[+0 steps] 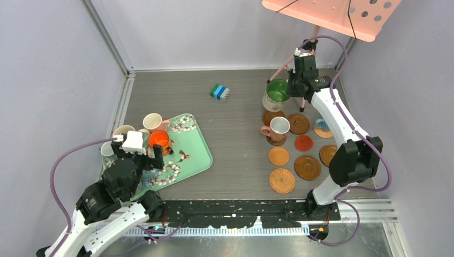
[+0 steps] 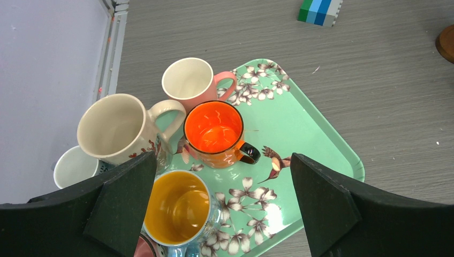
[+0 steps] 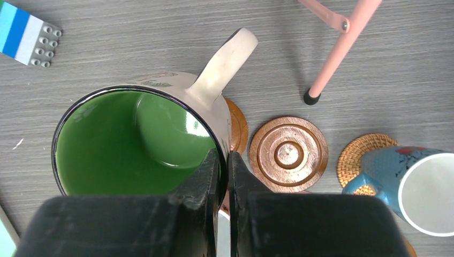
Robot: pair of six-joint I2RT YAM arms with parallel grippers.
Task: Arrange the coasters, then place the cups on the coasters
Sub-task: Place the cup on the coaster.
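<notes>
The right tool (image 3: pixel 224 176) is pinched shut on the rim of the tall green-inside mug (image 1: pixel 277 93), one finger inside and one outside, holding it at the far end of the coaster group, over a dark brown coaster (image 1: pixel 272 117) that peeks out beneath it. Nearby, a pink mug (image 1: pixel 278 128) sits on a coaster, and a light blue mug (image 3: pixel 412 182) rests on a small wicker one (image 3: pixel 363 155). The left tool (image 2: pixel 219 209) hangs wide open and empty above the mint-green tray (image 2: pixel 316 134), where the orange-inside mug (image 2: pixel 214 131), yellow-inside mug (image 2: pixel 176 214) and cream mug (image 2: pixel 115 128) crowd together.
</notes>
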